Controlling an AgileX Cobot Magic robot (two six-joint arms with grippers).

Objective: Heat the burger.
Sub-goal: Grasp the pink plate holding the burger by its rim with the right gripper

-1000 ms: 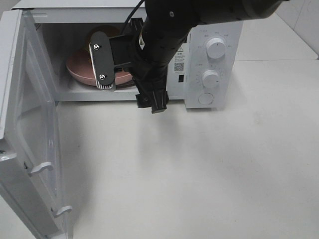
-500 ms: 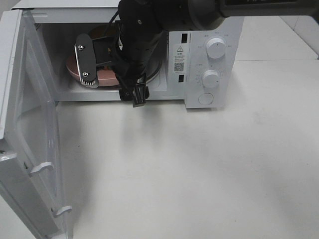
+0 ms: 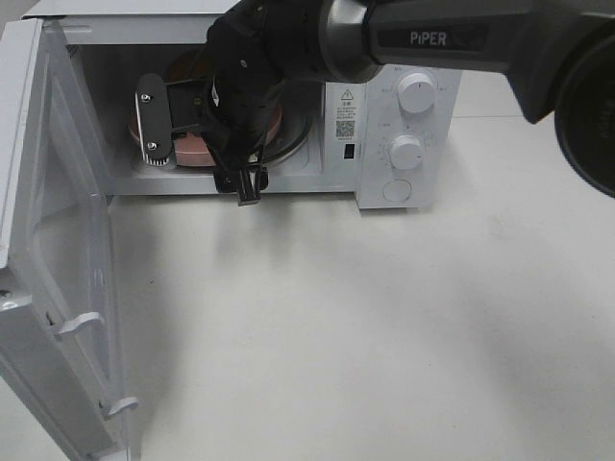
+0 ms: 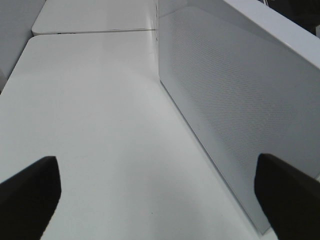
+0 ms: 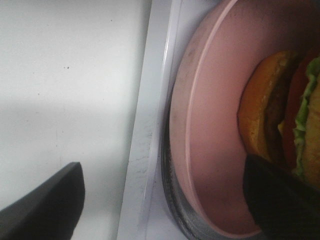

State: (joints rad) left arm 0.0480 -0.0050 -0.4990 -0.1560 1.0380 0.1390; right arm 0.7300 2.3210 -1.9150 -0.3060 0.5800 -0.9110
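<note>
The burger (image 5: 280, 115), with a golden-brown bun, green lettuce and red tomato, lies on a pink plate (image 5: 215, 130) inside the microwave (image 3: 404, 96). My right gripper (image 3: 197, 154) reaches into the cavity mouth and is open. The plate's near rim lies between its jaws: one finger (image 5: 47, 200) hangs over the table outside the sill, the other (image 5: 280, 200) sits over the plate beside the burger. The arm hides most of the burger from the high camera. Beside the open door, my left gripper (image 4: 159, 200) is open with nothing in it.
The microwave door (image 3: 58, 269) swings wide open to the left, and its perforated panel (image 4: 235, 100) fills one side of the left wrist view. Two knobs (image 3: 415, 94) and a button are on the right panel. White table (image 3: 384, 336) lies in front.
My right arm has moved left and deeper toward the microwave cavity, so its gripper now sits over the plate's right part. The left gripper has not moved.
</note>
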